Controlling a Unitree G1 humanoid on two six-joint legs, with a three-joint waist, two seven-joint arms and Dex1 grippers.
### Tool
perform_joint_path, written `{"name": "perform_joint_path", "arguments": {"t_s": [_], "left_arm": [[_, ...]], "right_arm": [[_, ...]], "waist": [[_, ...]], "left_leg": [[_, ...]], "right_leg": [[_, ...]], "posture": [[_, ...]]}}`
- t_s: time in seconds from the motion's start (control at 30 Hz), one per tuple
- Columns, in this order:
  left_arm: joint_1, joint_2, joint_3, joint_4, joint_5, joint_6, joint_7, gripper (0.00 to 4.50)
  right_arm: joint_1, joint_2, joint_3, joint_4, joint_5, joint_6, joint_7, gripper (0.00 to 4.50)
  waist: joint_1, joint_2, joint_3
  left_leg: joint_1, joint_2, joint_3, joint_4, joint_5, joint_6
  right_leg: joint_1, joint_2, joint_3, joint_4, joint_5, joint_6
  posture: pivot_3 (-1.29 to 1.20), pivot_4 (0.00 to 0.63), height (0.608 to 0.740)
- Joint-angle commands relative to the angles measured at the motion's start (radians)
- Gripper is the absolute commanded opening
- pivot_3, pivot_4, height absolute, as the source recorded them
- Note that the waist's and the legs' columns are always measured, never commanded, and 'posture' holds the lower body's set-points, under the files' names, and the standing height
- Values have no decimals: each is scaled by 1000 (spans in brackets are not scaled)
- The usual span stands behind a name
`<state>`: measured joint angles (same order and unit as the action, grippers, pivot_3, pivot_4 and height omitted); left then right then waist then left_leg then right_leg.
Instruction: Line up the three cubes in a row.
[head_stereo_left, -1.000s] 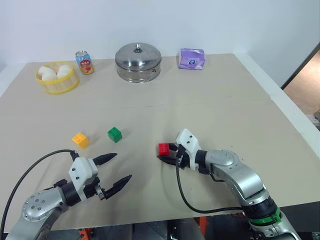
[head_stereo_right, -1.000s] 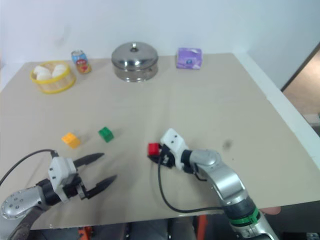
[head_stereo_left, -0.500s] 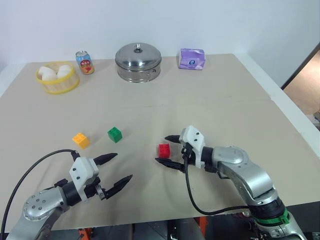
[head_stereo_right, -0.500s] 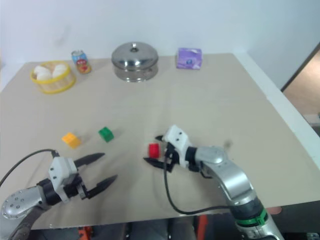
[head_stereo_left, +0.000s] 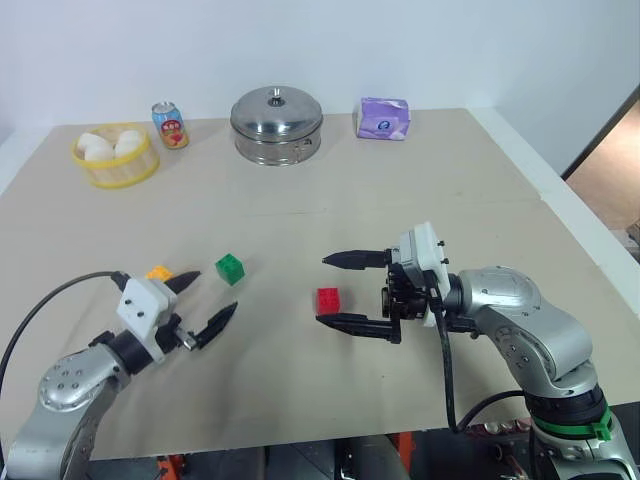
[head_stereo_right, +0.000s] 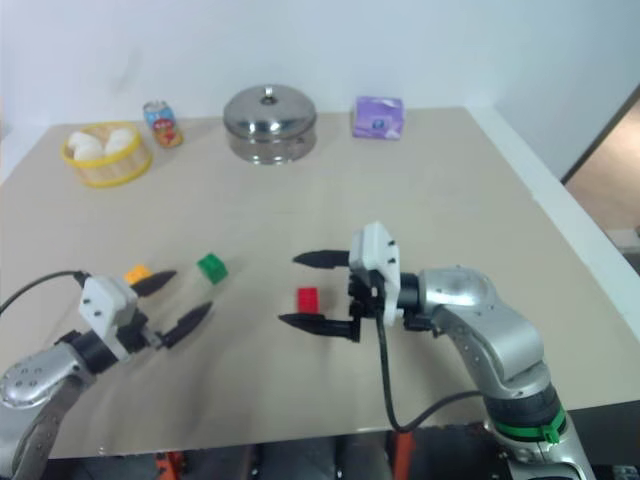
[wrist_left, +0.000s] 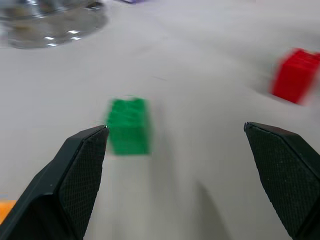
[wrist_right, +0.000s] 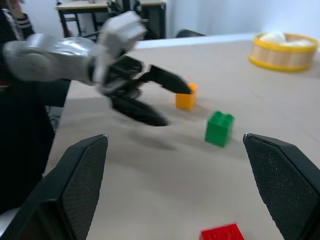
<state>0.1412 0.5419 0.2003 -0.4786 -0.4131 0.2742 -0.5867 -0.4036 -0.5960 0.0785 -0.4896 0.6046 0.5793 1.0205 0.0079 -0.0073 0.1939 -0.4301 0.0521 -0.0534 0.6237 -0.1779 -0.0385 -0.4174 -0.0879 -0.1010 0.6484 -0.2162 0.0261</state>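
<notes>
While both pincers (head_stereo_left: 198, 302) (head_stereo_left: 340, 290) gape empty, the studded red cube (head_stereo_left: 328, 299) lies free.

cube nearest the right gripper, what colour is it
Red. The cube sits on the table just beside the open right gripper; it shows best in the left eye view.

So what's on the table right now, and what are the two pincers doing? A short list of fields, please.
red cube: on the table, free, beside the right pincer
green cube: on the table, untouched
yellow-orange cube: partly behind the left pincer
left pincer: open, empty, near the yellow-orange cube
right pincer: open, empty, raised
row: not lined up yet
far edge: pot, can, basket, purple pack
</notes>
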Motion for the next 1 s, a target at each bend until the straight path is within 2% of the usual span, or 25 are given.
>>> {"name": "perform_joint_path", "arguments": {"t_s": [0.03,0.37,1.0], "left_arm": [[-30,-12,7,11,15,18,42,4500],[-122,-43,-23,130,38,26,54,4500],[-250,-58,-95,297,92,-13,1,4500]], "right_arm": [[-13,-2,5,-32,10,-48,26,4478],[-27,5,40,23,-38,-115,35,4478],[-11,10,42,27,-74,-129,-2,4478]], "waist": [[0,0,0],[0,0,0],[0,0,0]], "left_leg": [[0,0,0,0,0,0],[1,1,0,0,0,0],[1,1,1,1,0,-1]], "right_leg": [[0,0,0,0,0,0],[0,2,2,0,2,0],[0,3,4,0,4,1]], "posture": [[0,150,740],[0,150,740],[0,150,740]]}}
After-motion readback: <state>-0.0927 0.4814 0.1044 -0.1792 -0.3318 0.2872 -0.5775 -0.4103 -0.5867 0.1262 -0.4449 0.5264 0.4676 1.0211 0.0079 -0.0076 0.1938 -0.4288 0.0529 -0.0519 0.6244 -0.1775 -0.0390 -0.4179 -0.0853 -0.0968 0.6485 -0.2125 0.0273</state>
